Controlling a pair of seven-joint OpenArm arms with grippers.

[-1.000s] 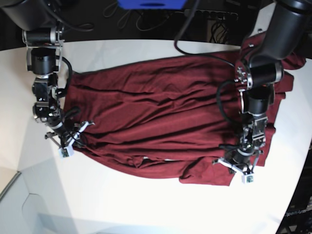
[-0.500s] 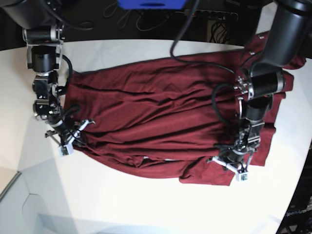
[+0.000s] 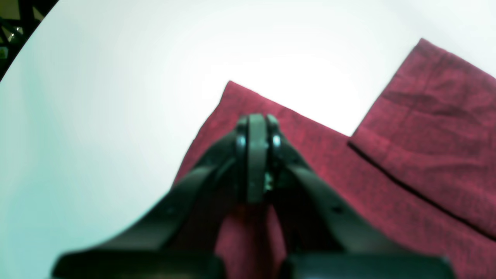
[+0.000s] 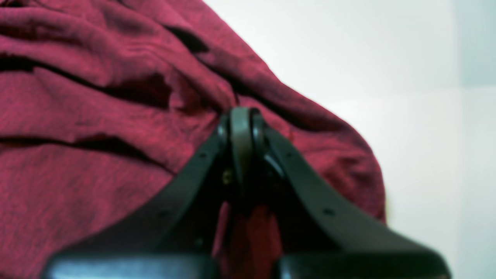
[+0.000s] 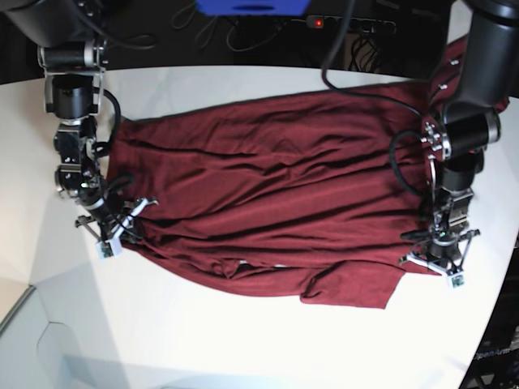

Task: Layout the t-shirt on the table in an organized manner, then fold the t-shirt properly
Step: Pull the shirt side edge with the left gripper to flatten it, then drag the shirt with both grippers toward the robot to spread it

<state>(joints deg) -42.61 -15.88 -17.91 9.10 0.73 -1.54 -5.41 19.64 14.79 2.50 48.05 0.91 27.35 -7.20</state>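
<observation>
Now you see the t-shirt (image 5: 276,207) lying spread across the middle of the table (image 5: 203,340), long side running from one arm to the other, with many wrinkles and folds along it. At its near edge a small flap is turned over. The left gripper (image 5: 439,261) sits at the shirt's edge on the base view's right, close to the table's curved rim; its jaws are pressed together on the cloth, as the left wrist view (image 3: 254,128) shows. The right gripper (image 5: 122,229) is at the opposite end, also clamped on the shirt, where bunched fabric gathers at its tips (image 4: 240,120). Around the shirt the white table is bare.
</observation>
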